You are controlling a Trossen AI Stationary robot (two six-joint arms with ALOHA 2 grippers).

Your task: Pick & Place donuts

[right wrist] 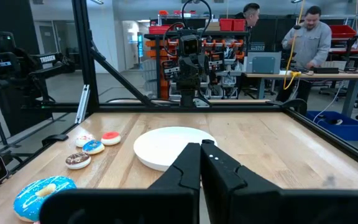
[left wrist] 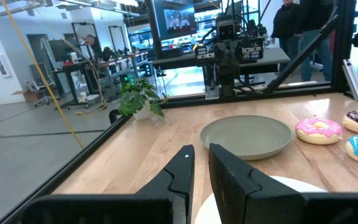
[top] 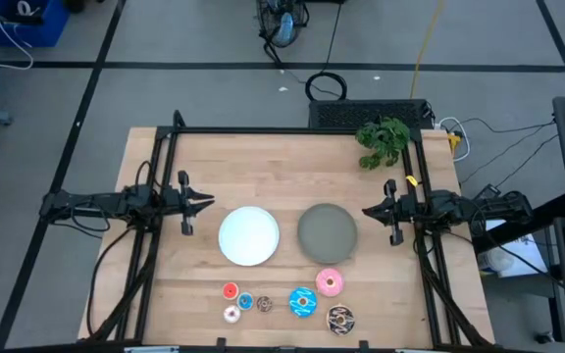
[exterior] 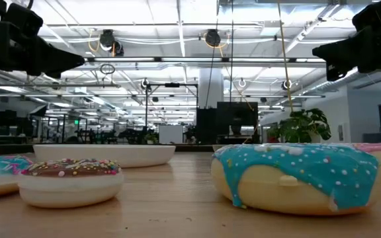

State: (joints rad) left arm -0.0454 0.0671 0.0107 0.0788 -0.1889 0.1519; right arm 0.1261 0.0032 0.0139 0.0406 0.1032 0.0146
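Seven toy donuts lie flat near the table's near edge: pink (top: 330, 282), large blue (top: 303, 301), brown with sprinkles (top: 340, 318), and tiny red (top: 230, 290), blue (top: 245, 301), brown (top: 264, 304) and white-pink (top: 231, 314). The white plate (top: 249, 235) and grey plate (top: 327, 232) sit mid-table. My left gripper (top: 207, 203) hovers left of the white plate, its fingers a narrow gap apart (left wrist: 201, 152). My right gripper (top: 368, 209) hovers right of the grey plate, shut (right wrist: 201, 146). Neither touches anything.
A green plant (top: 383, 140) stands at the table's far right corner. A black frame (top: 292, 130) borders the table. Bare wood lies between the plates and the far edge. People stand in the room beyond, seen in the right wrist view (right wrist: 312, 37).
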